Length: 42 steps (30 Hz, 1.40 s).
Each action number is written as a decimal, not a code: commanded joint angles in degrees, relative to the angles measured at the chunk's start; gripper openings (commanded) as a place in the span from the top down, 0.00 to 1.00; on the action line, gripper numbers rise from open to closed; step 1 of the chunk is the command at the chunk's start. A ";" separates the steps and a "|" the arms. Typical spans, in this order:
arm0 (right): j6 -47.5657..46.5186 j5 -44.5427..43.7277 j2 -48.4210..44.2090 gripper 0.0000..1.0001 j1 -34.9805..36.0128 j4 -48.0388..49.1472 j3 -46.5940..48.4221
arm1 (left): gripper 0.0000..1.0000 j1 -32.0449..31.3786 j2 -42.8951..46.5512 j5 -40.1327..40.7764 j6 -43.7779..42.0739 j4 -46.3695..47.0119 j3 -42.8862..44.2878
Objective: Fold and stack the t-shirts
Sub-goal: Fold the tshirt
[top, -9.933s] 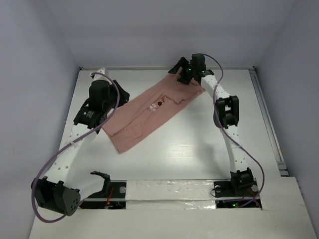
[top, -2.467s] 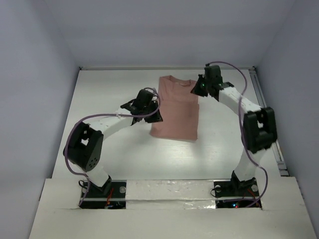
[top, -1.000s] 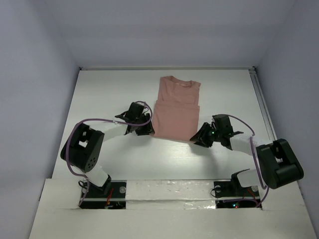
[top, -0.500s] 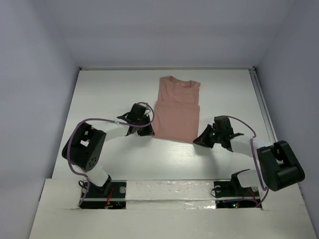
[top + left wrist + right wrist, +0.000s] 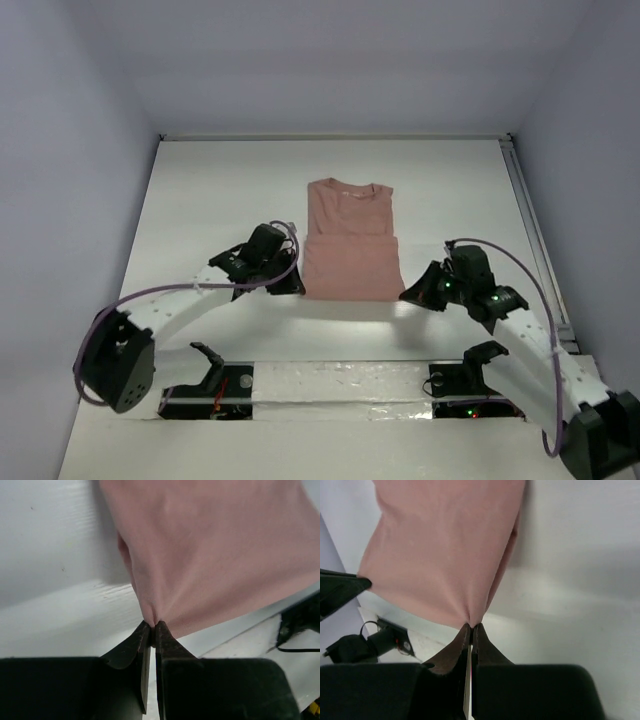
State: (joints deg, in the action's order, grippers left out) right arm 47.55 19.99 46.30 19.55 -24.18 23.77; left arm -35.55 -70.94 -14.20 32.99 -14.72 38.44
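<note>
A salmon-pink t-shirt (image 5: 349, 240) lies folded into a narrow rectangle on the white table, collar at the far end. My left gripper (image 5: 297, 288) is shut on its near left corner; the left wrist view shows the cloth (image 5: 210, 555) pinched at my gripper's (image 5: 153, 625) tips and pulled taut. My right gripper (image 5: 408, 293) is shut on the near right corner; in the right wrist view the fabric (image 5: 445, 550) fans out from the pinch at my gripper (image 5: 471, 626). The near hem (image 5: 350, 296) is lifted slightly, casting a shadow.
The white table (image 5: 220, 190) is walled by grey panels on three sides. A raised white ledge (image 5: 340, 380) with the arm bases runs along the near edge. A rail (image 5: 535, 250) lines the table's right side.
Both grippers have closed on the shirt's near corners and pulled toward the near edge. The whole shirt has slid nearer, and its hem has lifted.
</note>
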 commanded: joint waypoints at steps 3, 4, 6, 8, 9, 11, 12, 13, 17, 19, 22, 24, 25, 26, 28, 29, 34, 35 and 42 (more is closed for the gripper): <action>-5.08 -6.79 -0.80 1.00 -0.04 -18.44 16.64 | 1.00 0.04 5.47 6.89 1.29 -13.12 14.01; -6.06 -9.33 1.22 1.00 -0.04 -18.18 21.79 | 1.00 0.04 4.41 9.08 0.68 -13.75 19.78; -9.64 -11.71 9.19 1.00 -0.04 -17.04 26.57 | 1.00 2.23 -0.06 10.58 -1.60 -13.23 26.91; -12.03 -14.27 15.01 1.00 -1.70 -14.06 32.71 | 1.00 4.16 -6.10 10.77 -3.28 -12.09 31.07; -13.09 -14.45 18.00 1.00 -2.84 -12.48 34.31 | 1.00 4.96 -8.49 10.68 -4.50 -10.61 33.26; -15.29 -12.18 26.44 1.00 -7.14 -7.82 39.13 | 1.00 7.15 -15.76 11.38 -5.65 -9.02 39.07; -15.64 -11.12 29.25 1.00 -8.46 -6.42 40.73 | 1.00 7.94 -18.68 10.60 -6.01 -8.23 41.43; -16.08 -10.15 32.07 1.00 -9.43 -3.88 42.40 | 1.00 8.65 -21.32 9.98 -6.62 -8.13 46.24; -17.93 -7.26 49.17 1.00 -12.77 -1.83 52.94 | 1.00 11.99 -36.68 9.45 -6.98 -7.43 56.99; -18.37 -5.75 54.92 1.00 -13.31 -2.44 60.21 | 1.00 13.13 -40.84 9.54 -6.45 -6.29 62.69; -17.76 -4.97 63.89 1.00 -14.45 -2.80 66.12 | 1.00 14.89 -49.98 9.27 -5.66 -8.12 73.31; -18.02 -4.25 69.58 1.00 -14.45 -3.32 71.31 | 1.00 15.42 -56.46 8.14 -5.31 -10.05 80.69; -18.28 -4.08 71.62 1.00 -14.98 -5.50 73.59 | 1.00 15.42 -58.33 8.04 -5.31 -10.85 83.18; -18.46 -4.08 73.82 0.96 -14.98 -6.65 78.40 | 0.91 15.42 -60.18 8.22 -5.31 -11.46 85.21; -18.81 -4.69 78.82 0.85 -14.98 -8.68 82.12 | 0.74 15.95 -63.70 8.13 -4.78 -12.35 89.60; -18.72 -4.87 80.07 0.68 -14.98 -9.38 83.79 | 0.57 15.95 -63.97 7.96 -4.35 -12.00 90.06; -18.11 -4.52 79.12 0.25 -14.98 -7.81 87.76 | 0.39 17.09 -57.13 7.95 -3.63 -6.90 85.51; -18.19 -3.82 77.46 0.24 -14.98 -7.81 87.76 | 0.38 17.09 -55.64 8.39 -3.99 -6.64 84.27; -18.02 -1.45 64.02 0.98 -7.80 -1.66 68.89 | 0.76 10.96 -39.64 -0.90 -4.43 8.61 55.20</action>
State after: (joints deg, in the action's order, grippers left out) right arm 29.93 16.05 117.86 6.02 -29.71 99.11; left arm -19.92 -117.34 -9.02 29.26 -16.21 101.21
